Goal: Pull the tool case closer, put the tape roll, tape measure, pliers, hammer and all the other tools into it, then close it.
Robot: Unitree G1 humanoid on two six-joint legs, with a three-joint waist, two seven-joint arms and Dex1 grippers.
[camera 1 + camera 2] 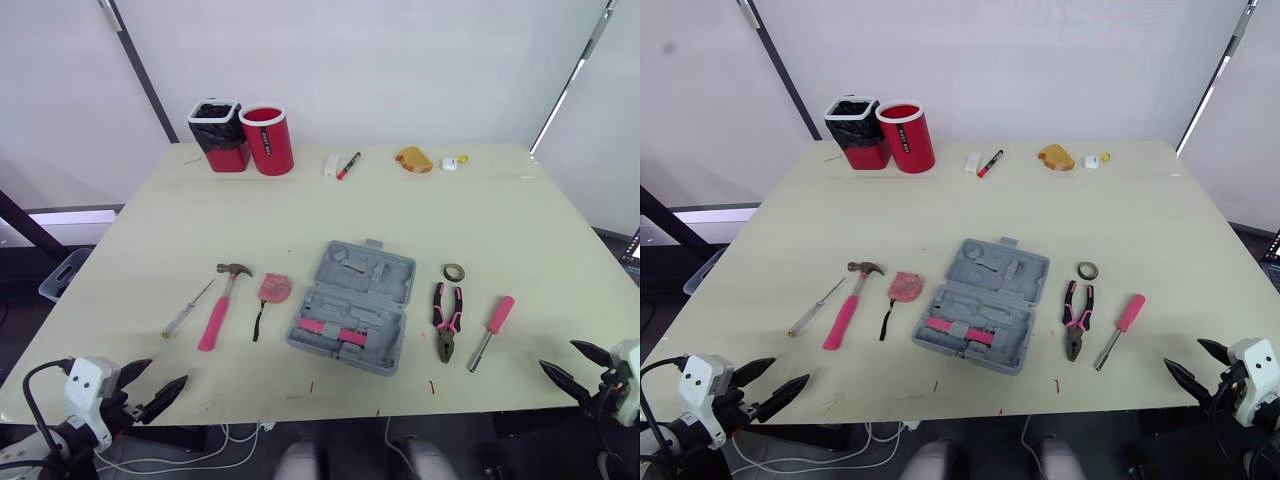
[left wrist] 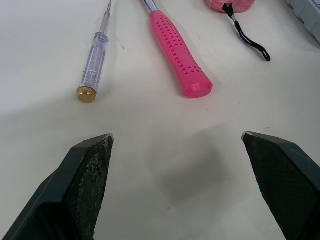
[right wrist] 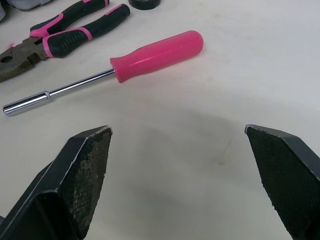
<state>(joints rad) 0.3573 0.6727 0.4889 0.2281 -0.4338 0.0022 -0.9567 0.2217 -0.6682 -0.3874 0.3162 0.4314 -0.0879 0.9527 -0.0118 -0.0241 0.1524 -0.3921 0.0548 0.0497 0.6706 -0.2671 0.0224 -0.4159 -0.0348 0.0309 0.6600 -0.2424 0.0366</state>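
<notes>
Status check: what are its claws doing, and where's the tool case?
Left gripper, right gripper open, empty, near table edge. Tool case open mid-table; hammer, pliers outside it. Nothing blocking.

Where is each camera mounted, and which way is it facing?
Eye views: head-mounted, facing forward and down over the tool case; left gripper and right gripper show.
Left wrist view: along its open fingers at the hammer.
Right wrist view: along its open fingers at the screwdriver.
Shared: the eye views also show hammer and pliers.

pale table (image 1: 560, 230) against white wall (image 1: 400, 60), dark floor (image 1: 20, 290).
</notes>
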